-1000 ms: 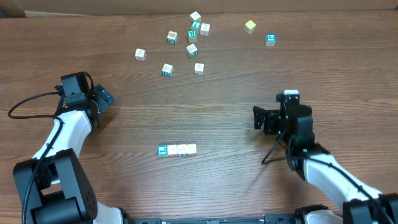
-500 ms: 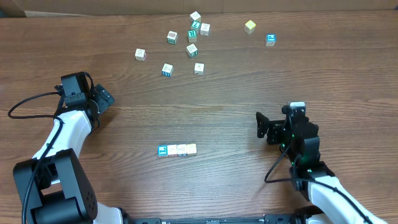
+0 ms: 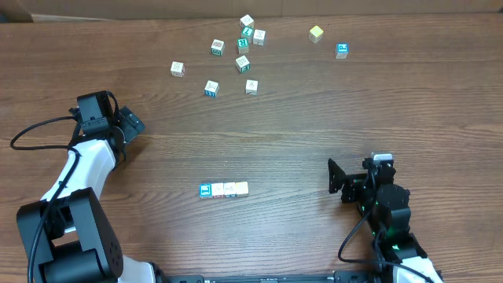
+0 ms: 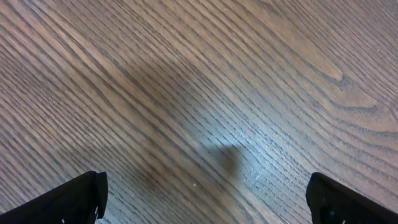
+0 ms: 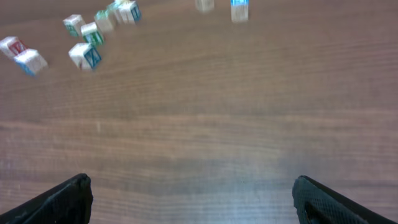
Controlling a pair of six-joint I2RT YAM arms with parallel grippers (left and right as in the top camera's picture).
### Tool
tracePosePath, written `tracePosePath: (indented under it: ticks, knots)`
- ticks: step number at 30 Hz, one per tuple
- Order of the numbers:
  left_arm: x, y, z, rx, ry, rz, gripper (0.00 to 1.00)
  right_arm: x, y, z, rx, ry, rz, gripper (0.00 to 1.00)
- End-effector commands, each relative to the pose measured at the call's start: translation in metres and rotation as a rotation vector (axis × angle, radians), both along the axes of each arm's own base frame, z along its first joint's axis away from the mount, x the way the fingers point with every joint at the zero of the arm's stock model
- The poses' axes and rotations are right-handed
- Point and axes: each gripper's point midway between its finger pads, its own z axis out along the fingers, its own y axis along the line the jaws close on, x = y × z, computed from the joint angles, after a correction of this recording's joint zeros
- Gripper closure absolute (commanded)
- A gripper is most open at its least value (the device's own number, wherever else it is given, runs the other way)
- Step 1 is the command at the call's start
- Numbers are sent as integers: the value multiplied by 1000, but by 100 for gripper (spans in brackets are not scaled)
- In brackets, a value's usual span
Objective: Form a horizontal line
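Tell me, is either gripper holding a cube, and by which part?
Nothing is held: the left gripper and the right gripper are both open and empty.

Brown wood-grain table (image 3: 299,118); the row of cubes (image 3: 224,189) reads blue, whitish, whitish, cream; a yellow cube (image 3: 316,33), a blue cube (image 3: 342,49).

Right pincer (image 3: 333,178) has drawn back toward the robot's side

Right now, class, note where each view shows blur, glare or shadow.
Overhead: sharp, evenly lit, the horizontal line crisp. Left wrist: pale glare patch on the table, a soft shadow beside it. Right wrist: the loose cubes at the top look blurred.
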Motion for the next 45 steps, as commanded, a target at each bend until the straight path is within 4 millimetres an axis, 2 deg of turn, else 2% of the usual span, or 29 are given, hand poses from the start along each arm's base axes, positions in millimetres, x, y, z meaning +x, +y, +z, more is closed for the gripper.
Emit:
tracePosePath:
  ticks: [1, 7, 27, 45]
  knots:
    - [4, 3, 7, 17, -13, 3, 0, -2, -2, 8, 2, -35, -9, 0]
    - [4, 3, 7, 17, -13, 3, 1, -8, -3, 7, 1, -24, -8, 0]
    - [4, 3, 7, 17, -13, 3, 1, -26, -7, 25, 4, -80, -12, 0]
    - [4, 3, 7, 17, -13, 3, 0, -34, 7, 92, 65, -361, 51, 0]
